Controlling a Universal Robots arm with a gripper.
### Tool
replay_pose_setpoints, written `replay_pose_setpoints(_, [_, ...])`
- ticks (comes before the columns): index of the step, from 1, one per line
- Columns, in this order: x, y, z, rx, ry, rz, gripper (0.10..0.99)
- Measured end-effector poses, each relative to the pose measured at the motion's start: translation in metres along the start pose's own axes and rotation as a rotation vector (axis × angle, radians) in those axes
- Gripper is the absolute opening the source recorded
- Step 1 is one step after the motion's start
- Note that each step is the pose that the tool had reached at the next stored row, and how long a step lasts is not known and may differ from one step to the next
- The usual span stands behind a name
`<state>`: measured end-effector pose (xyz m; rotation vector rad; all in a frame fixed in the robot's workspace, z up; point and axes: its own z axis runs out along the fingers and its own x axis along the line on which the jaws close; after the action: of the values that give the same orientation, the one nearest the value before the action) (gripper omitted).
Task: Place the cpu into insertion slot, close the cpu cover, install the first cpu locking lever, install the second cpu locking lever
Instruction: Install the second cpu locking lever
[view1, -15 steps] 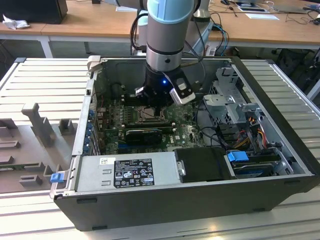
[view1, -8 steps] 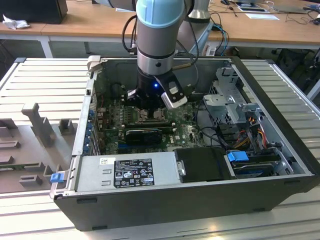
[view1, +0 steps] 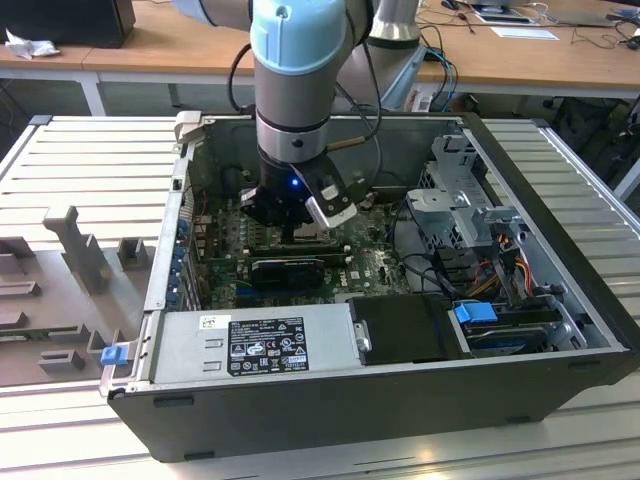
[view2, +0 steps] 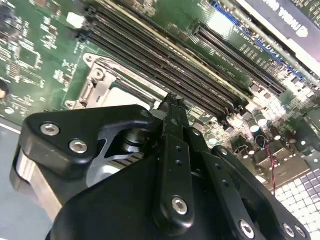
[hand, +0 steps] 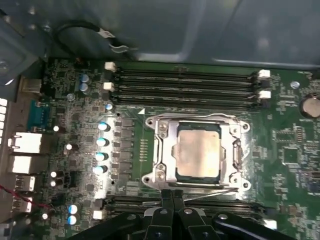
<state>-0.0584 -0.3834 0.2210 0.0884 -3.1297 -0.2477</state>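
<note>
Cpu (hand: 198, 150) is sitting under the closed cpu cover (hand: 167, 150), with the gripper (hand: 173, 196) hovering beside it, fingers pinched together, holding nothing.

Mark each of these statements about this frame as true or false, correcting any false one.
1. The cpu lies in the insertion slot. True.
2. The cpu cover stands raised, clear of the chip. False: it lies flat around the cpu.
3. The pincer grips the cpu. False: its fingers are together at the socket's edge, holding nothing.
4. The computer case is open, motherboard exposed. True.
5. Memory slots run alongside the socket. True.
</note>
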Motion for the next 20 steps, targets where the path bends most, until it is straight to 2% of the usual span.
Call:
replay_pose_setpoints(2, [0.0009, -0.0008, 0.0032, -0.003, 0.0013, -0.009, 0.106])
replay_pose_setpoints(5, [0.0021, -0.0031, 0.0121, -0.006, 0.0034, -0.021, 0.106])
replay_pose_setpoints(7, [0.0046, -0.0057, 0.0129, -0.01, 0.0034, -0.024, 0.106])
replay_pose_setpoints(8, [0.0067, -0.0078, 0.0129, -0.016, 0.003, -0.024, 0.106])
replay_pose_setpoints(10, [0.012, -0.0106, 0.0127, -0.038, 0.0017, -0.026, 0.106])
replay_pose_setpoints(15, [0.0151, -0.0118, 0.0181, -0.074, -0.0007, -0.026, 0.106])
replay_pose_setpoints(20, [0.0168, -0.008, 0.0226, -0.089, -0.0017, -0.027, 0.106])
